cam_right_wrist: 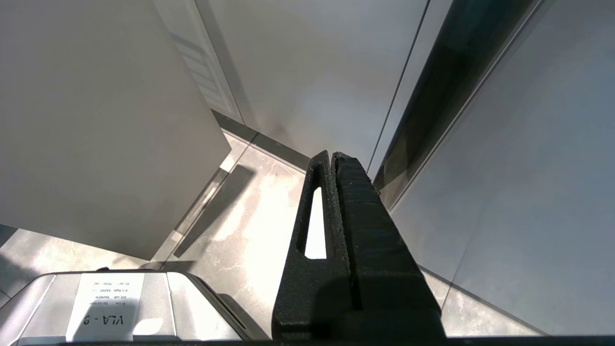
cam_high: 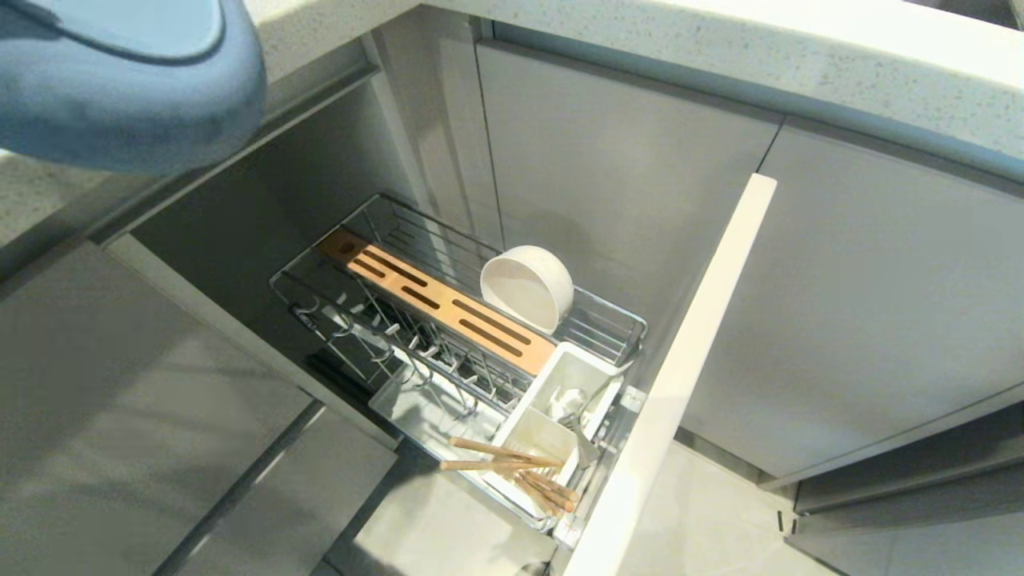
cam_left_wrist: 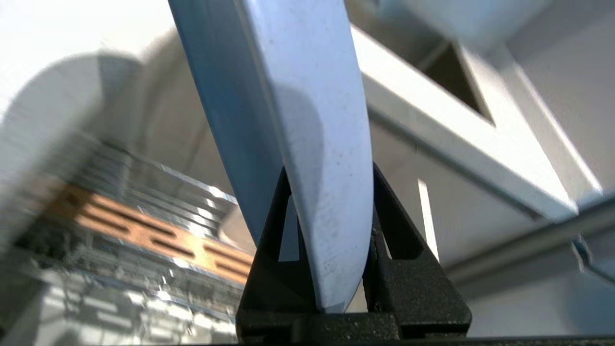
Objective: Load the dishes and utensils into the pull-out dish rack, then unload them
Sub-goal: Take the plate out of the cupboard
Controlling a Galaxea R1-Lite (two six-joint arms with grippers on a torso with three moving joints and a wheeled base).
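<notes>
1. Three cameras are covering the open cabinet; from the head view, the pull-out dish rack (cam_high: pixel 384 232) is standing drawn out from the grey cabinets, with its front panel (cam_high: pixel 680 384) running along the right. The white bowl (cam_high: pixel 526 286) is leaning on its side in the far wire section, just beside the slotted wooden strip (cam_high: pixel 440 308). The chopsticks (cam_high: pixel 512 472) are sticking out of the white caddy (cam_high: pixel 552 416) at the near end, and the spoon (cam_high: pixel 584 416) is resting in the compartment next to them. The upright prongs (cam_high: pixel 384 328) are standing empty of dishes. The pale blue plate (cam_high: pixel 120 80) is filling the upper left corner, well above the rack, covering part of the speckled countertop (cam_high: pixel 720 48).

2. From the left wrist view, the left gripper (cam_left_wrist: pixel 331 250) is pinching the rim of the pale blue plate (cam_left_wrist: pixel 298 120) between its two black fingers (cam_left_wrist: pixel 408 259), holding it edge-on. The rack's wooden strip (cam_left_wrist: pixel 144 230) and wires are showing blurred beyond it.

3. From the right wrist view, the right gripper (cam_right_wrist: pixel 334 158) is hanging over the pale floor (cam_right_wrist: pixel 250 216) beside grey cabinet doors (cam_right_wrist: pixel 96 120), its jaws pressed together on nothing. A labelled part of the robot's base (cam_right_wrist: pixel 105 302) is showing below.
</notes>
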